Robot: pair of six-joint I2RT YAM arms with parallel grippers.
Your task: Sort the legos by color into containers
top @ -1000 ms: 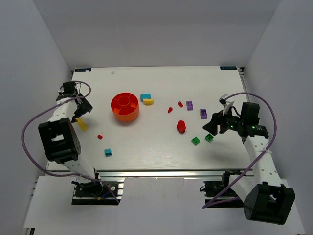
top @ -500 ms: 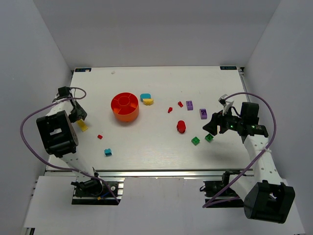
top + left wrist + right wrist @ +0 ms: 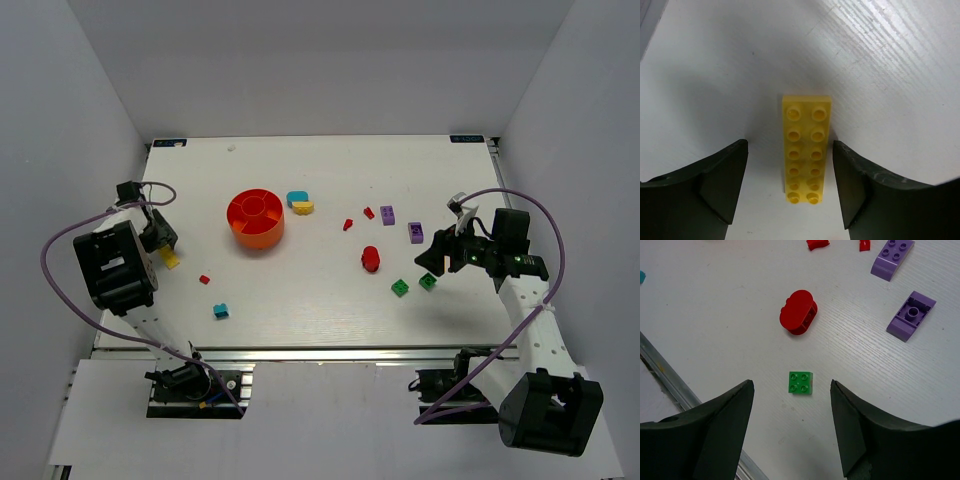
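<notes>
In the left wrist view a long yellow lego (image 3: 806, 150) lies flat on the white table between the fingers of my left gripper (image 3: 790, 185), which is open with a gap on each side of the brick. From above, that gripper (image 3: 158, 240) stands at the table's left edge over the yellow lego (image 3: 171, 260). My right gripper (image 3: 791, 425) is open, with a small green lego (image 3: 800, 383) on the table just ahead of its fingers; from above the gripper (image 3: 430, 262) hangs near two green legos (image 3: 400, 288) (image 3: 428, 282). The orange dish of containers (image 3: 256, 232) stands left of centre.
A red rounded piece (image 3: 371, 259), two purple legos (image 3: 387, 215) (image 3: 416, 232) and small red bits (image 3: 348, 224) lie mid-right. A teal and yellow pair (image 3: 299, 203) sits right of the dish. A red bit (image 3: 204, 279) and a teal lego (image 3: 221, 311) lie at front left.
My left arm has swung toward the table's left edge, lowering its gripper over the yellow lego with the fingers drawing closer. The right arm has not moved.
</notes>
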